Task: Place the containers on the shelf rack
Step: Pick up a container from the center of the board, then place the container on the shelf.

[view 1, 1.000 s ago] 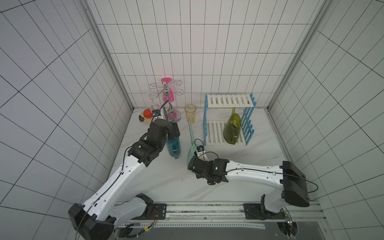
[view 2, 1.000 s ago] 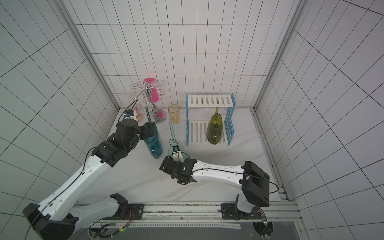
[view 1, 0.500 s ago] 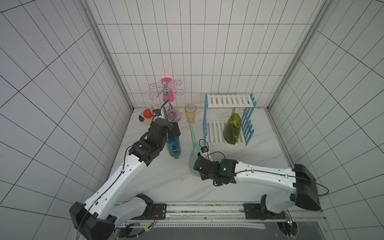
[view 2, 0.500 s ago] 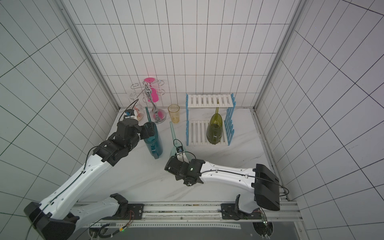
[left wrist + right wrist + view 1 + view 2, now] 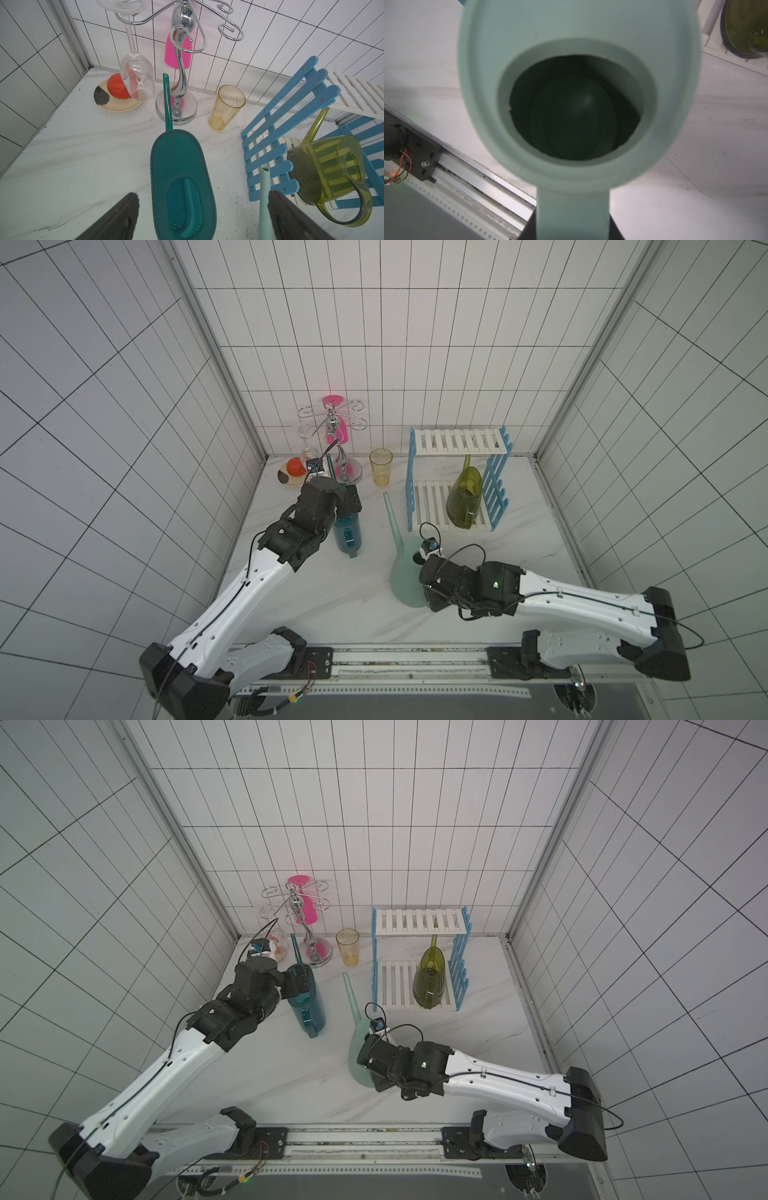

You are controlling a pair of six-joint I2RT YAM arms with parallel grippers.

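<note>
Spread wide, the left gripper (image 5: 201,209), one finger (image 5: 116,220) to each side of the dark teal can (image 5: 182,176). From the left wrist, a strip of table (image 5: 72,155) visible between each finger and that can, so no touch. In both top views, that gap lost under the wrist. Upright on the table right below this gripper, the can, spout aimed away from the fingers at the glass stand (image 5: 185,108). Past the spout tip, sharpest from the left wrist: a wine glass (image 5: 138,79) hung upside down, a pink cup (image 5: 169,56) behind the stand, a red fruit (image 5: 116,87) on a plate (image 5: 116,107), a yellow cup (image 5: 227,108) off toward the rack (image 5: 430,502).

Pressed together on the handle of the pale mint can (image 5: 571,25), the right gripper (image 5: 572,228). Shown only by the right wrist: the handle running down between the two dark fingers (image 5: 527,230), and the can's dark inside. Shown whole only from above: the long spout, slanting away from this gripper toward the yellow cup. Tilted, that can; base on the table or off it, impossible to tell.

Ahead of the right gripper, right of the mint spout tip: the olive can (image 5: 463,499), on the rack's lower shelf, just beside one side panel, spout rising to the upper shelf. Only a sliver at the edge of the right wrist view; from the left wrist, its body and handle loop.
</note>
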